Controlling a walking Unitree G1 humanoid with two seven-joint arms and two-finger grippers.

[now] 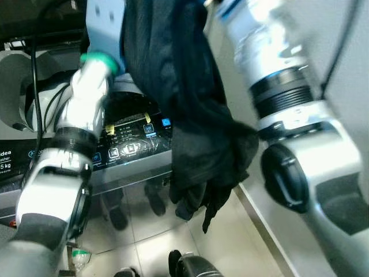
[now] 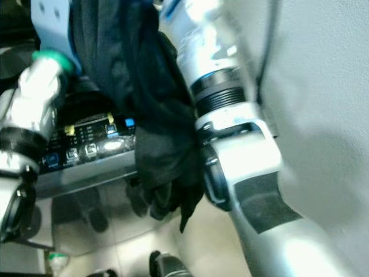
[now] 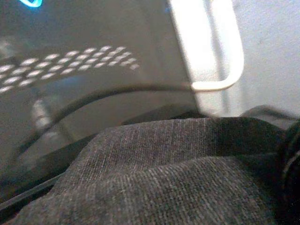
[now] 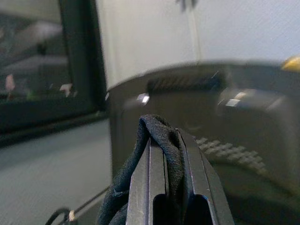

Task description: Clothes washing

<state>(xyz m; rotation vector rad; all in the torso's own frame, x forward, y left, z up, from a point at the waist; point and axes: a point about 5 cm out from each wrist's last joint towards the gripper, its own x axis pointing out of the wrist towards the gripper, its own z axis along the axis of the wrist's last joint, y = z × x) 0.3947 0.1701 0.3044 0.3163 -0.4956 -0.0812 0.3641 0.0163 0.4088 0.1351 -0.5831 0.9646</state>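
A black garment hangs from high up between my two raised arms, down in front of the washing machine's control panel. In the right wrist view my right gripper is shut on a fold of this black cloth, held above the dark machine top. My left arm reaches up on the left to its wrist block, beside the garment's upper part. Grey-black fabric lies right in front of the left wrist camera, over the machine's glossy dark lid.
A pale wall stands close on the right, behind my right arm. The washing machine's grey tub opening sits at the left. Shiny floor tiles lie below the machine front, with dark feet at the bottom edge.
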